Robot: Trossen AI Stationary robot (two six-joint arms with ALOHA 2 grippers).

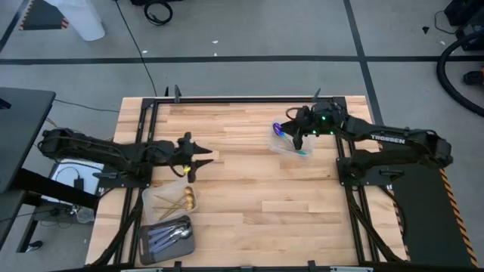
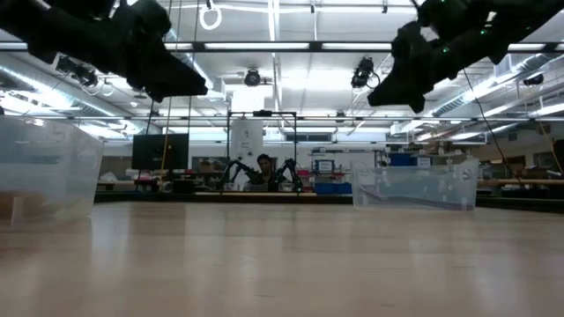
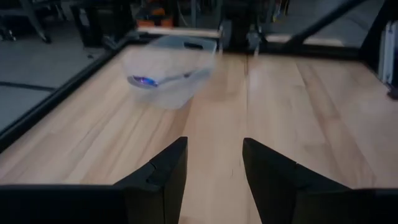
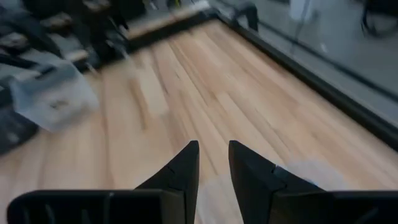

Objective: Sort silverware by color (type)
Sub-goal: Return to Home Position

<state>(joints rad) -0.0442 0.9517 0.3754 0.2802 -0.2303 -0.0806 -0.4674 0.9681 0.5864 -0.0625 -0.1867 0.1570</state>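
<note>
A bright open hall with strip lights stretches behind the wooden table [image 1: 249, 189], and a person sits far back in the low view.

No silverware lies loose on the boards; it sits in three lots.
- **Iridescent spoons:** The iridescent spoons [image 1: 279, 129] lie in a clear container [image 1: 290, 150] at the far right. Their long axis runs diagonally, with the purple bowls toward the far left and the teal handles toward the near right.
- **Gold utensils:** The gold utensils [image 1: 180, 199] fill a second clear container [image 1: 153, 198] at the near left. They lie roughly left to right, and the bowls appear to be at the right end.
- **Silver utensils:** The silver utensils [image 1: 170, 234] rest in a dark bin [image 1: 145, 240] just nearer. They are slanted, with the bowls toward the far right.

Each piece looks light, thin, rigid and smooth, so I expect it to slide or pivot if pinched at the rounded bowl. The better hold is probably across the flat handle, close to the middle, with the fingers square to the long axis. The spoons lying stacked on one another could catch on their neighbours when lifted.

The left gripper [image 1: 198, 159] hangs above bare wood, just beyond the gold lot. Its fingers are partly open and hold nothing. The right gripper [image 1: 296, 140] hangs over the far container, with its fingers parted by a narrower gap and also empty.
</note>
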